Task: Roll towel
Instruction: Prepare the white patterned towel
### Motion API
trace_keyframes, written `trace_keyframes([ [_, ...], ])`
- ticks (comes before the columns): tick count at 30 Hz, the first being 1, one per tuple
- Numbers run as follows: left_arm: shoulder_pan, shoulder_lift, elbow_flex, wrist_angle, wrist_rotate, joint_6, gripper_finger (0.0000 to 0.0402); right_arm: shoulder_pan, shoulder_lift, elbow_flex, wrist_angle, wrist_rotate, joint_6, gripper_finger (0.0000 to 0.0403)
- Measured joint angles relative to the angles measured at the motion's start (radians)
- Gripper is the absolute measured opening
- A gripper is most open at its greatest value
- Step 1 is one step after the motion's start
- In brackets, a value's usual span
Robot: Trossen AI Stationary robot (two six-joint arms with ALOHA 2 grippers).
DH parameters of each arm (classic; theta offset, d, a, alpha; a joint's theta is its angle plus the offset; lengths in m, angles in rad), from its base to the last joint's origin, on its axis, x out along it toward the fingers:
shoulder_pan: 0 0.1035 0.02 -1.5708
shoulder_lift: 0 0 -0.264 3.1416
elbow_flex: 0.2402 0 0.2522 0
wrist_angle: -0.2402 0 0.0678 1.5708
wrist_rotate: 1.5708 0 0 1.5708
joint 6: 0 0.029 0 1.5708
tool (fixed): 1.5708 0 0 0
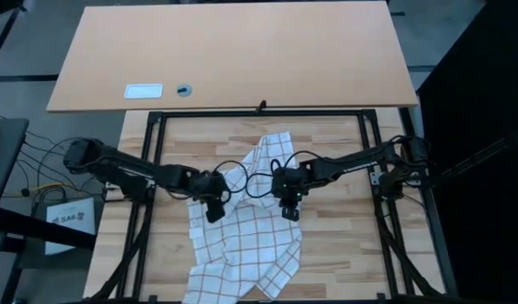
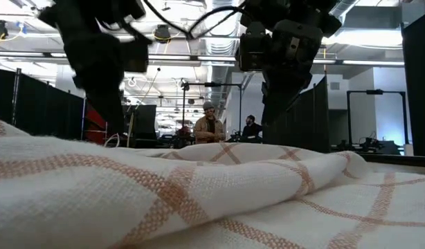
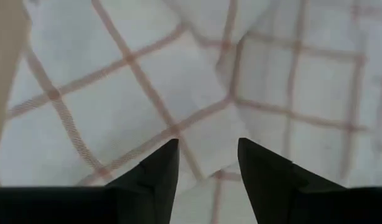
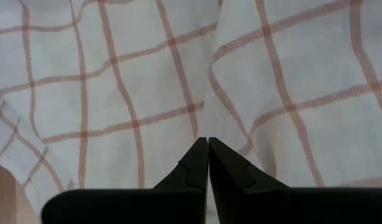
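From the high view, the towel (image 1: pixel 246 228) lies crumpled on the wooden tabletop (image 1: pixel 343 245), its long axis running from about 1 o'clock, near the far frame rail, down to 7 o'clock at the near edge. The left tool (image 1: pixel 213 208) sits over the towel's 9 o'clock edge and the right tool (image 1: pixel 290 209) over its 3 o'clock side, with the cloth's broad middle between them. Both are about equally near the cloth, so neither arm has an obvious advantage. A white card (image 1: pixel 143 90) lies on the separate pale board far off at 11 o'clock.

In the low view the towel (image 2: pixel 219 200) fills the foreground in soft folds, both arms rising dark behind it; two people stand far back in the room.

The left wrist view shows the left tool (image 3: pixel 206 165) with its fingers parted and nothing between them, directly above a raised fold of towel (image 3: pixel 116 93).

The right wrist view shows the right tool (image 4: pixel 208 163) pressed shut, empty, just above flat checked towel (image 4: pixel 290 81).

I judge rolling would need a short end, at 1 or 7 o'clock, taken first; both tools now hang mid-length.
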Motion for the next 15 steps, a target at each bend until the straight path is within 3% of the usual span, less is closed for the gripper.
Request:
trace_keyframes([
  [8, -0.007, 0.252, 0.196, -0.079, 0.037, 0.024, 0.0152, 0.024, 0.0, -0.034, -0.073, 0.051, 0.098, 0.0],
  [15, -0.005, 0.37, 0.306, -0.145, -0.036, -0.004, 0.0146, 0.073, 0.0, -0.096, -0.085, 0.055, 0.172, 0.0],
])
